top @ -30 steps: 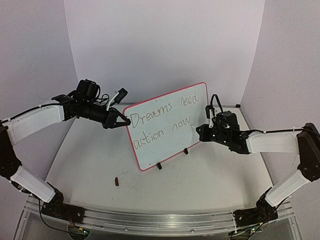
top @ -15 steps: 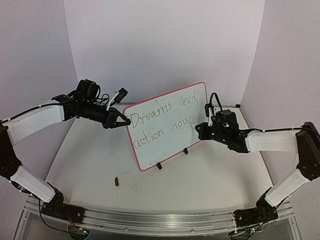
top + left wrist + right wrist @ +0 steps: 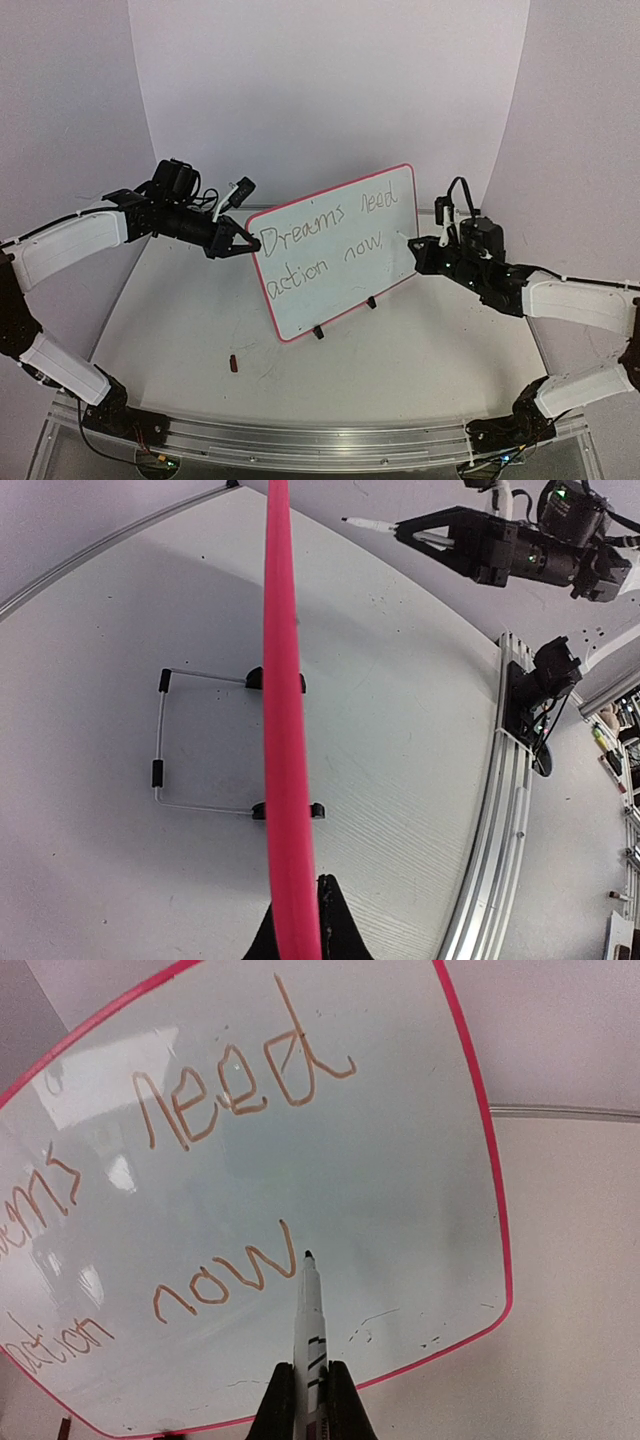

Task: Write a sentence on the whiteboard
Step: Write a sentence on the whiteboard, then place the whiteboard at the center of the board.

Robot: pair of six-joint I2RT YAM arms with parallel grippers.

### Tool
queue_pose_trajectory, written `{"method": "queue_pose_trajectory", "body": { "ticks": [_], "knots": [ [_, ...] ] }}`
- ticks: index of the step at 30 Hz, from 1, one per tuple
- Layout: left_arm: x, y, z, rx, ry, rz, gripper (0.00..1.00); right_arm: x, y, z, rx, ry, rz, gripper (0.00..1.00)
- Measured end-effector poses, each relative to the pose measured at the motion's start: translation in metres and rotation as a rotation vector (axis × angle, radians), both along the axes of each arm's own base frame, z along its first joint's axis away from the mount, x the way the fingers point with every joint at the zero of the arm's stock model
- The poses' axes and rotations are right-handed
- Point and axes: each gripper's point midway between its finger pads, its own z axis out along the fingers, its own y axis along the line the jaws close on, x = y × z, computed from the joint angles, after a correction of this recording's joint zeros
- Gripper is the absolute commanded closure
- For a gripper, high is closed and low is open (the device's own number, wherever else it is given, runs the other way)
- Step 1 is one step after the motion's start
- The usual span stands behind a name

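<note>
Left gripper (image 3: 240, 245) clamps the whiteboard's (image 3: 330, 300) left edge; right gripper (image 3: 418, 250) pinches the marker (image 3: 310, 1320) — withdraw straight, sparing the sentence (image 3: 325, 240).

The whiteboard (image 3: 320, 303) — glossy white, red-framed — stands on black feet, its long edge rising toward 2 o'clock. The sentence (image 3: 305, 232), "Dreams need action now," fills two slanted lines.

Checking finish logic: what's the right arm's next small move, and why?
Probably retract the right end effector: the handwritten sentence on the red-framed white whiteboard reads complete, the white marker pen is off the surface, and the left end effector grips the frame.
</note>
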Motion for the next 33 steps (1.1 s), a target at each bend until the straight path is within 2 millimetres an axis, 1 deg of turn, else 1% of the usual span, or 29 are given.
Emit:
{"method": "queue_pose_trajectory", "body": {
  "ticks": [3,5,8,11,15,17,19,20,21,23,25,27,30,33],
  "knots": [
    [-0.003,0.001,0.001,0.01,-0.004,0.0,1.0,-0.011,-0.012,0.03,0.033,-0.063,-0.022,1.0],
    [-0.005,0.001,0.001,0.017,-0.004,0.002,1.0,-0.017,-0.02,0.047,0.049,-0.097,-0.037,1.0],
    [-0.008,0.005,0.001,0.03,-0.001,0.011,1.0,-0.025,-0.028,0.06,0.059,-0.126,-0.052,1.0],
    [-0.012,0.008,0.002,0.036,0.001,0.018,1.0,-0.031,-0.033,0.06,0.056,-0.128,-0.055,1.0],
    [-0.018,0.013,0.004,0.041,0.008,0.032,1.0,-0.036,-0.037,0.051,0.039,-0.108,-0.053,1.0],
    [-0.019,0.014,0.004,0.043,0.012,0.037,0.97,-0.037,-0.037,0.047,0.033,-0.099,-0.052,1.0],
    [-0.02,0.015,0.004,0.044,0.012,0.042,0.91,-0.038,-0.038,0.044,0.029,-0.093,-0.051,1.0],
    [-0.02,0.016,0.004,0.045,0.013,0.044,0.86,-0.039,-0.038,0.043,0.028,-0.09,-0.05,1.0],
    [-0.02,0.016,0.004,0.048,0.013,0.049,0.76,-0.04,-0.038,0.042,0.027,-0.088,-0.048,1.0],
    [-0.018,0.018,0.002,0.059,0.017,0.071,0.64,-0.041,-0.038,0.042,0.027,-0.085,-0.042,1.0],
    [-0.019,0.023,-0.004,0.078,0.031,0.099,0.52,-0.043,-0.037,0.043,0.031,-0.085,-0.031,1.0],
    [-0.023,0.031,-0.009,0.096,0.044,0.134,0.43,-0.045,-0.035,0.044,0.034,-0.083,-0.018,1.0],
    [-0.028,0.042,-0.01,0.104,0.039,0.188,0.33,-0.048,-0.034,0.046,0.038,-0.086,-0.004,1.0],
    [-0.031,0.051,-0.002,0.094,0.02,0.241,0.29,-0.052,-0.035,0.051,0.045,-0.094,0.004,1.0]
  ]
}}
